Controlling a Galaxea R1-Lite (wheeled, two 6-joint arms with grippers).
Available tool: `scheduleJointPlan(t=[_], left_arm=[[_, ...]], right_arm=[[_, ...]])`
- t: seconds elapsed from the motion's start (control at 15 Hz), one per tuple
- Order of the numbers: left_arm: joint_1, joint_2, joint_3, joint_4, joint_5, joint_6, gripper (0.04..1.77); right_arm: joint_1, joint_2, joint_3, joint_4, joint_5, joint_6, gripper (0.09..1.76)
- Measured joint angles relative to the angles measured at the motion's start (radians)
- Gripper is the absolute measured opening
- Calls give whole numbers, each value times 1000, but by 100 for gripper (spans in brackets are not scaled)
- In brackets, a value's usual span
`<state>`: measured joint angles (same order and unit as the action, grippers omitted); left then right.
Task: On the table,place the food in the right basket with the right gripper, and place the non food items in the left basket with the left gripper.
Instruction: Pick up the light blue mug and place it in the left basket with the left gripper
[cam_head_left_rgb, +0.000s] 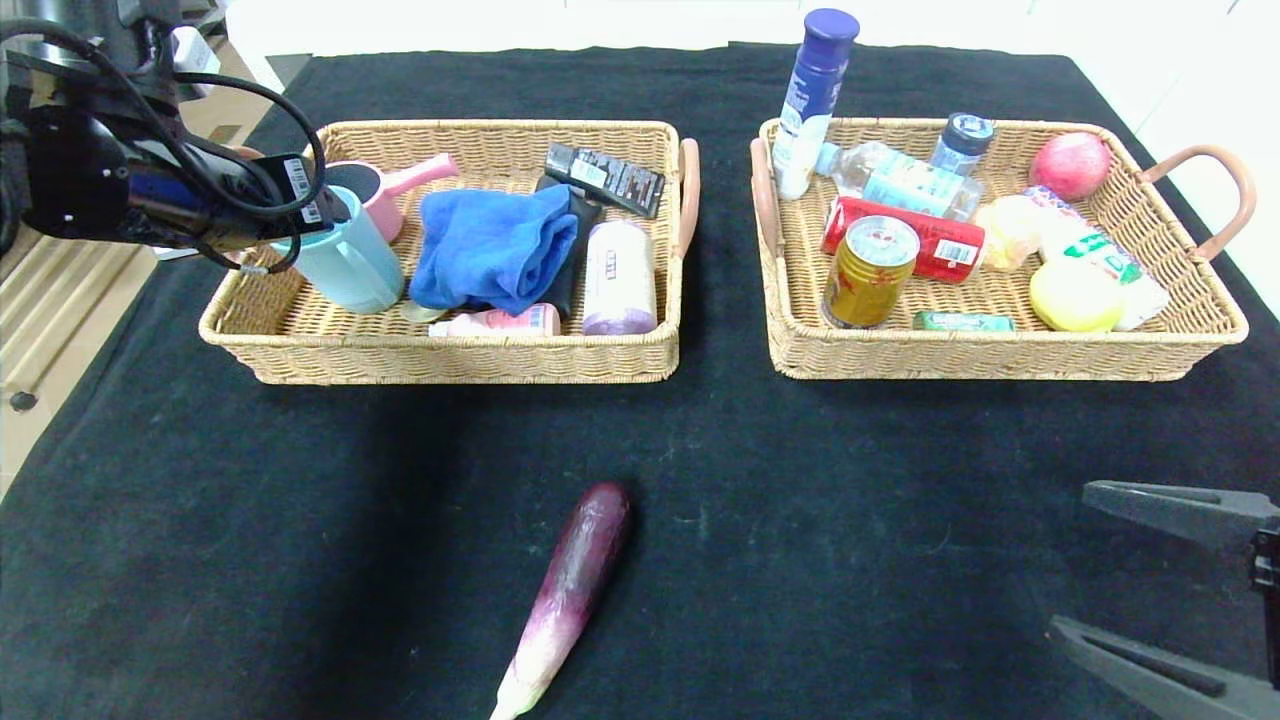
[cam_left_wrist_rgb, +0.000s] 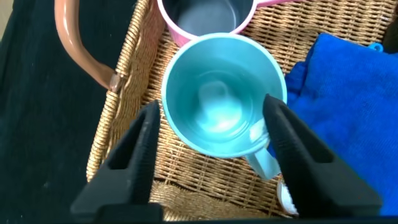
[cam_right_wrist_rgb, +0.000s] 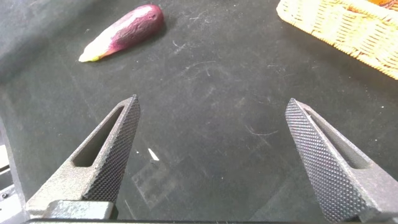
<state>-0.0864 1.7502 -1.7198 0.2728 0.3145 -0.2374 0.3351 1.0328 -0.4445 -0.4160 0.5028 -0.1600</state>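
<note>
A purple eggplant (cam_head_left_rgb: 570, 590) (cam_right_wrist_rgb: 124, 31) lies on the black tablecloth near the front middle. My left gripper (cam_head_left_rgb: 318, 205) (cam_left_wrist_rgb: 211, 106) hangs over the left end of the left basket (cam_head_left_rgb: 460, 362). It is open, with its fingers on either side of a light blue mug (cam_head_left_rgb: 345, 262) (cam_left_wrist_rgb: 221, 93) that stands in the basket; a gap shows on one side. My right gripper (cam_head_left_rgb: 1072, 558) (cam_right_wrist_rgb: 212, 102) is open over bare cloth at the front right, with nothing between its fingers. The right basket (cam_head_left_rgb: 1000, 362) stands at the back right.
The left basket also holds a pink cup (cam_head_left_rgb: 375, 190), a blue towel (cam_head_left_rgb: 495, 245), a dark box (cam_head_left_rgb: 605, 178) and a white roll (cam_head_left_rgb: 618, 275). The right basket holds a gold can (cam_head_left_rgb: 868, 270), a red apple (cam_head_left_rgb: 1070, 165), bottles and snacks. A tall bottle (cam_head_left_rgb: 815, 100) stands at its back left corner.
</note>
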Motion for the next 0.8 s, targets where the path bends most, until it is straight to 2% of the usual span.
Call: scheduleJointPlan(t=[0.13,0.47,0.8], left_arm=[[-7,-5,4,1,1,4,134],[-76,-79,56,23,2,49,151],[-219,-236,176,213,-7,50,161]], right_arm=[[0,0,0,0,0,0,171],[-4,-1,-3,0,0,0,171],[-4,-3,-2,0,0,0,171]])
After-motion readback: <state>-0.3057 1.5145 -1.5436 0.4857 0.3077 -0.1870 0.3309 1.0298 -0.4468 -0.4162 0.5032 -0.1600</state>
